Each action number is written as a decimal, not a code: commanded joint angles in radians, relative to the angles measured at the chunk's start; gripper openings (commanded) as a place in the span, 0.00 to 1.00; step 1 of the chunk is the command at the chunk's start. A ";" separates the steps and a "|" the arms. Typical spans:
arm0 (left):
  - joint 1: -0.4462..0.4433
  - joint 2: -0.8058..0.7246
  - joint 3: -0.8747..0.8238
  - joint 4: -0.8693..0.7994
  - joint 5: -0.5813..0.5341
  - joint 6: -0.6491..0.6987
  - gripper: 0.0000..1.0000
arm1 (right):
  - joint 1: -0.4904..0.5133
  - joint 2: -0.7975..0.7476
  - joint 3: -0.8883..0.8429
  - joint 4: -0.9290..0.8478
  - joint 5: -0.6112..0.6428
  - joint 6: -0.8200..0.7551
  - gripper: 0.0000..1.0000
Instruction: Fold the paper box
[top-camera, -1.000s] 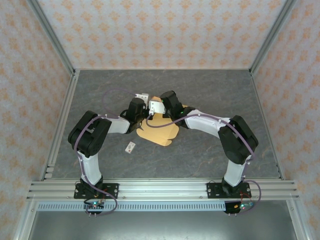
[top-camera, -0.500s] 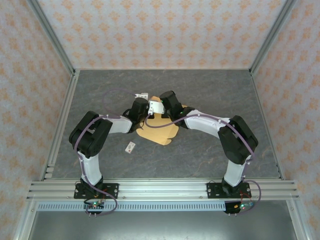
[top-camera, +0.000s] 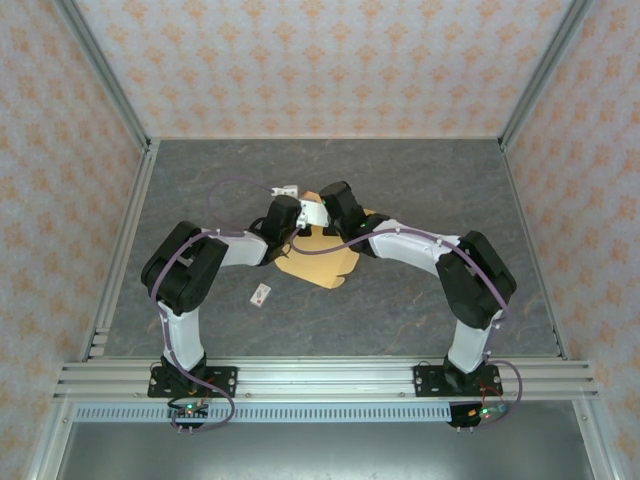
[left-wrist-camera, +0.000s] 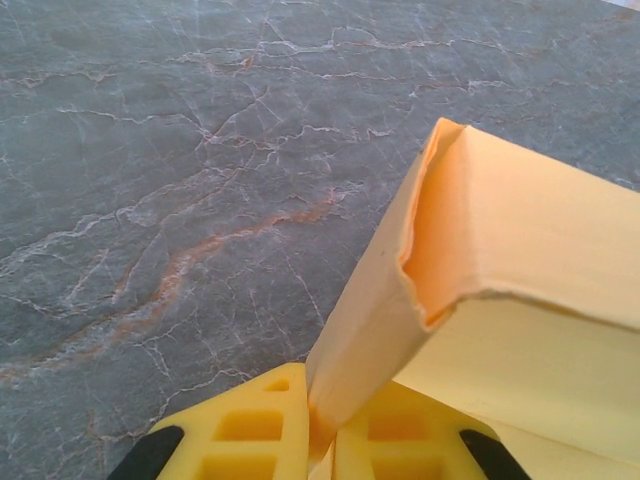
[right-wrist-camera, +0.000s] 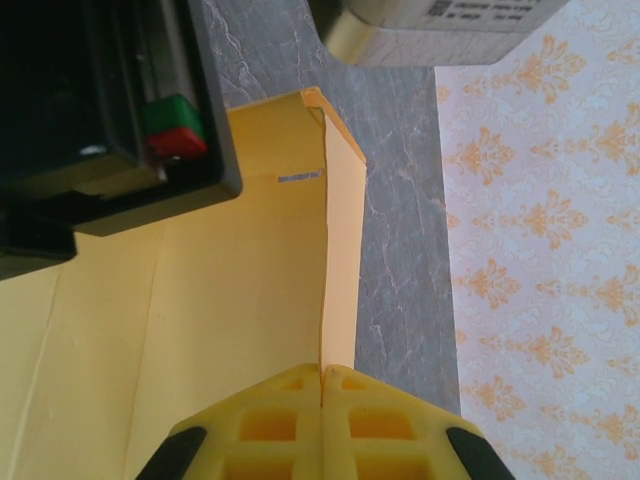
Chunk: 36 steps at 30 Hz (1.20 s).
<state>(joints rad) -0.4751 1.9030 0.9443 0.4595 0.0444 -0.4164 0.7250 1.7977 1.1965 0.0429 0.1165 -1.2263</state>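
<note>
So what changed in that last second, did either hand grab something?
The left hand slid slightly right, toward the paper box, and closed on one of its raised flaps. The right hand stayed shut on another edge of the box, and the white tag did not move.

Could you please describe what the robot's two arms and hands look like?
Both the left arm and right arm have bulky black joint housings, white links and a looping purple cable. The left hand and right hand have yellow fingers with square recesses.
</note>
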 joint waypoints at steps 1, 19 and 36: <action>0.032 0.013 -0.011 0.033 -0.021 -0.002 0.06 | 0.001 -0.018 0.025 -0.100 -0.006 0.031 0.03; 0.060 -0.104 -0.046 -0.066 0.024 0.076 0.00 | -0.036 -0.162 0.046 -0.177 -0.032 0.237 0.60; 0.086 -0.173 -0.104 -0.037 0.074 0.206 0.00 | -0.092 -0.373 0.109 -0.397 -0.198 1.204 0.74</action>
<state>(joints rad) -0.3920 1.7695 0.8539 0.4004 0.1009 -0.2508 0.6376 1.3933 1.2472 -0.2573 -0.0387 -0.3485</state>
